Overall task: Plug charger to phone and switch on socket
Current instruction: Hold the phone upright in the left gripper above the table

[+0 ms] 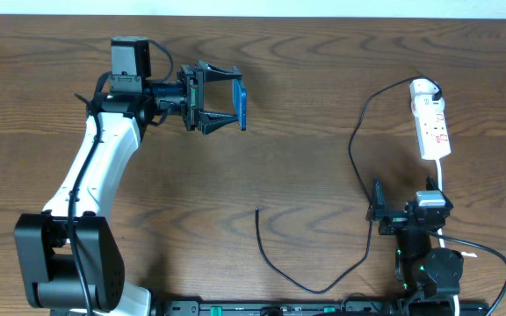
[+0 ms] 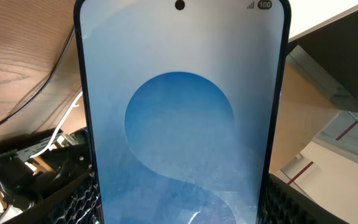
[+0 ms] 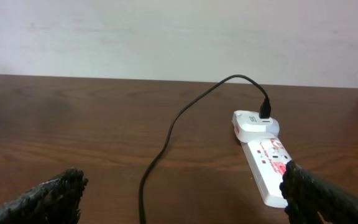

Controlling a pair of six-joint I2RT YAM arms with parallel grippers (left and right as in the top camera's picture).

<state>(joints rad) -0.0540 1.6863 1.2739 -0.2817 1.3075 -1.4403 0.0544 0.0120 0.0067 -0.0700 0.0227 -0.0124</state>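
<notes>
Dark wood-grain bench (image 1: 306, 79) carries everything. At twelve o'clock the left jaws pinch the slim, glossy phone with the bright blue screen (image 1: 242, 105), held on its edge. The thin black rubbery charger cable (image 1: 355, 145) runs from the long white plastic power strip (image 1: 433, 123) at two o'clock to its free tip (image 1: 257, 210) near centre. The right jaws, spread wide, hover at five o'clock. Presenting the phone seems the step in hand. Next, I judge, the right arm must pick up that small tip.

Phone (image 1: 242, 105) aloft; charger (image 1: 351, 146) in socket (image 1: 432, 127)
</notes>
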